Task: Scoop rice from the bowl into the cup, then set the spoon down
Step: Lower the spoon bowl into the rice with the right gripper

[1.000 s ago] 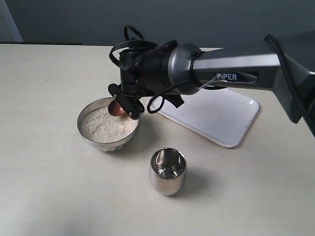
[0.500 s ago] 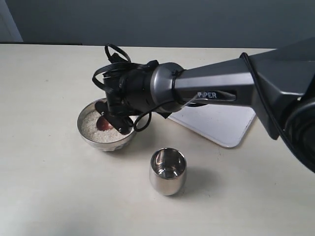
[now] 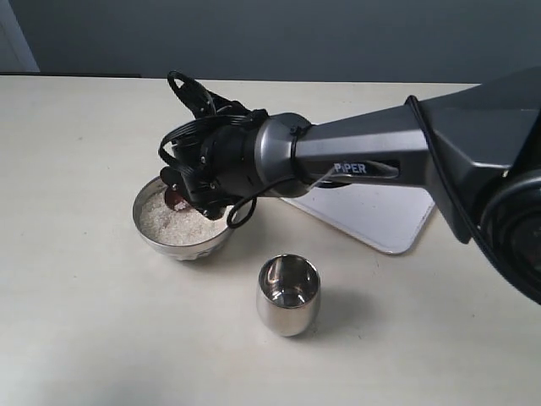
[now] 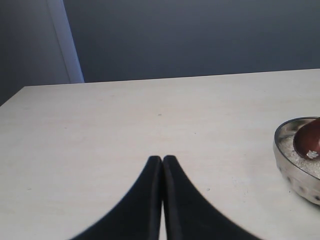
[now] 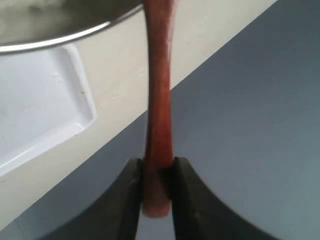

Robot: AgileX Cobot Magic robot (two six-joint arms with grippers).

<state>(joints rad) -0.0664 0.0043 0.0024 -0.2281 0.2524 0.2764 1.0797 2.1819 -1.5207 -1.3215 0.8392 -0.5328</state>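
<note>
The silver bowl (image 3: 184, 247) holds off-white rice (image 3: 173, 224) left of centre. My right gripper (image 3: 181, 193) hangs over the bowl's far side, shut on the slim handle of the reddish-brown spoon (image 5: 159, 100). The spoon's scoop (image 3: 176, 200) sits at the rice surface, with a few grains on it in the left wrist view (image 4: 309, 139). The steel cup (image 3: 288, 293) stands upright in front and to the right of the bowl, and I see no rice in it. My left gripper (image 4: 162, 159) is shut and empty above bare table, well off to the side of the bowl (image 4: 295, 172).
A white tray (image 3: 385, 216) lies behind the cup, partly under the right arm. The arm's dark wrist and cables (image 3: 228, 156) cover the bowl's right rim. A grey wall runs behind the table's far edge.
The right wrist has swung left and rolled over the bowl. The spoon's scoop has moved a little way from just right of the bowl's centre to just left of it.
</note>
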